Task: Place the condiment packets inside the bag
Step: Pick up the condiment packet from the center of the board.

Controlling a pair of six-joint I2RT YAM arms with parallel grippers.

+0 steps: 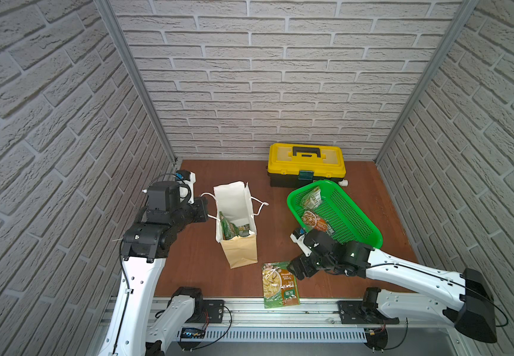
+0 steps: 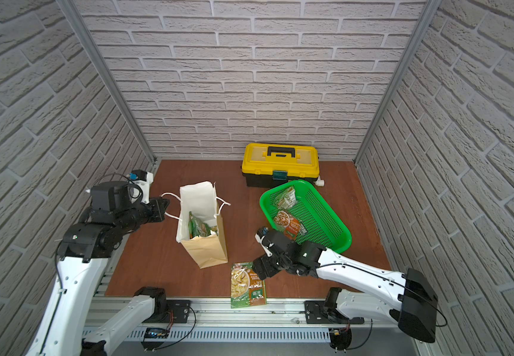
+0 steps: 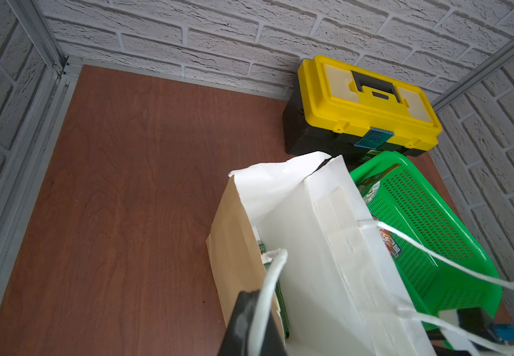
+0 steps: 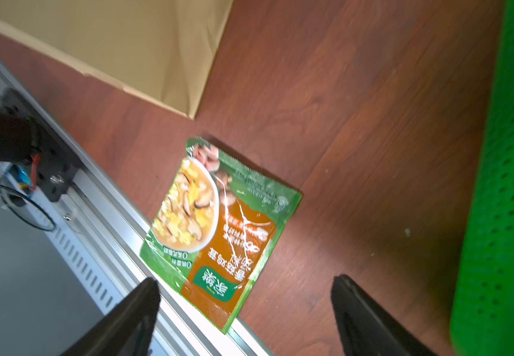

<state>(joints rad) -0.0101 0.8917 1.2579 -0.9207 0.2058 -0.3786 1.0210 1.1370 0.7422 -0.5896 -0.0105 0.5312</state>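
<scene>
Bag (image 1: 240, 249) mouth unobstructed above; basket (image 1: 346, 215), toolbox (image 1: 306, 165) crowd right side.

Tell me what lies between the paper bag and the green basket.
Bare tabletop only, seen in both top views; the bag's white cord handle loops into the gap toward the basket.

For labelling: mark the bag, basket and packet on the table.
bag (image 1: 240, 251), in a top view, tan front wall
basket (image 1: 345, 215), in a top view, perforated floor
packet (image 4: 218, 234), right wrist view, printed middle
</scene>
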